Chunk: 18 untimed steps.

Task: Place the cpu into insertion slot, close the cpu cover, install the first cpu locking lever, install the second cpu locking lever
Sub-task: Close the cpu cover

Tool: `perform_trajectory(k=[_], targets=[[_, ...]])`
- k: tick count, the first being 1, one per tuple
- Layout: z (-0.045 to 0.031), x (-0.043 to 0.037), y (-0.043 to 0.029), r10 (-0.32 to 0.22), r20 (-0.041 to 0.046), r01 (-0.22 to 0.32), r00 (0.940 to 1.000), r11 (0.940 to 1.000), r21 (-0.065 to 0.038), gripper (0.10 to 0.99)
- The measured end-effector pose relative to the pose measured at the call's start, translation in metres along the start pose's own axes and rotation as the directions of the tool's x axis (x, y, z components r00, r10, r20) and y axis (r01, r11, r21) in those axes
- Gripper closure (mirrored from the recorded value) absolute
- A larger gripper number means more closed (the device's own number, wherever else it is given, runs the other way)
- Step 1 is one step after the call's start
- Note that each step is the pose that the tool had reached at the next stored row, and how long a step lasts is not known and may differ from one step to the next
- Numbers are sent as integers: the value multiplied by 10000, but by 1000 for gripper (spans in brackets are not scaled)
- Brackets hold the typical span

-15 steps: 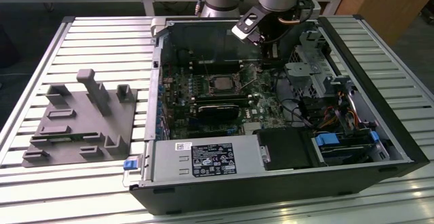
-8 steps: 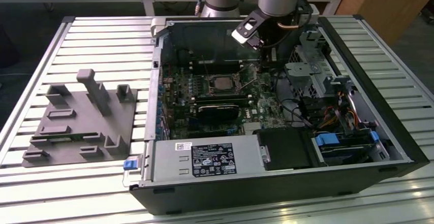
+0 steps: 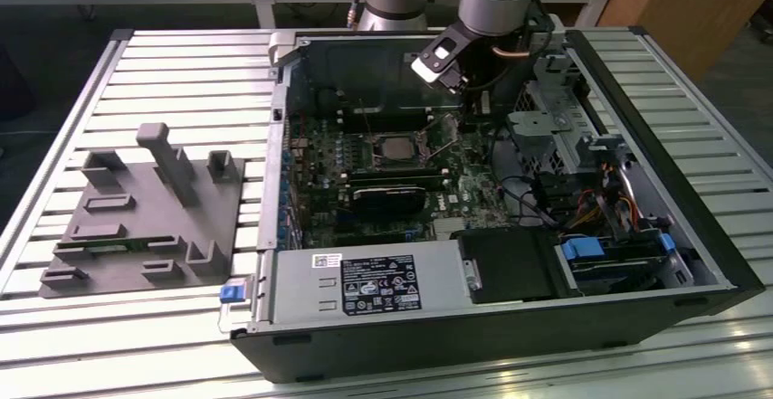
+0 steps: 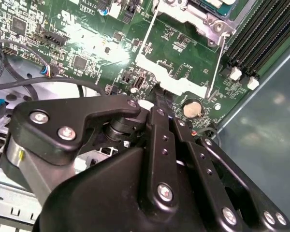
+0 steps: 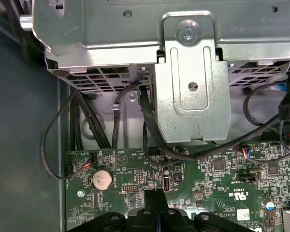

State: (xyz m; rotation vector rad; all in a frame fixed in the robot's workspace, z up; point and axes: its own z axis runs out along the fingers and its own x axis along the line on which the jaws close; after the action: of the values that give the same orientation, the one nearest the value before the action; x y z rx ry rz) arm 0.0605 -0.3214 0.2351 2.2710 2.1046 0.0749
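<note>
In the exterior view the cpu (image 3: 393, 149) lies in the insertion slot (image 3: 393, 166) at the middle of the green board. The silvery cpu cover (image 4: 195, 19) stands open, tilted up off the cpu (image 4: 216, 3). A thin metal locking lever sticks up at the socket's left. My gripper (image 4: 158, 94) is shut, with nothing visible between its fingertips. It hovers low over the board at the edge of the socket's bracket, next to a coin battery (image 4: 192, 108). The first wrist view shows the gripper (image 5: 157, 200) near the same coin battery (image 5: 101, 179).
The arm (image 3: 495, 1) reaches into the open computer case (image 3: 483, 327) from the far side. A metal drive cage (image 5: 192, 92) and black cables (image 5: 150, 130) stand close behind the gripper. Long memory slots (image 4: 261, 38) flank the socket. A grey fixture (image 3: 151, 218) lies at the exterior view's left.
</note>
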Motion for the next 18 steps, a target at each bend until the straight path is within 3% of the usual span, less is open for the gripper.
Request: perform_trajectory(k=[1, 5, 13, 18], targets=[[1, 0, 2, -1, 2, 1, 10000, 10000, 34, 980], [10, 3, 33, 2, 23, -3, 10000, 9975, 702, 980], [9, 2, 30, 2, 21, -4, 10000, 9969, 792, 980], [4, -3, -36, 6, -45, -3, 10000, 9968, 796, 980]])
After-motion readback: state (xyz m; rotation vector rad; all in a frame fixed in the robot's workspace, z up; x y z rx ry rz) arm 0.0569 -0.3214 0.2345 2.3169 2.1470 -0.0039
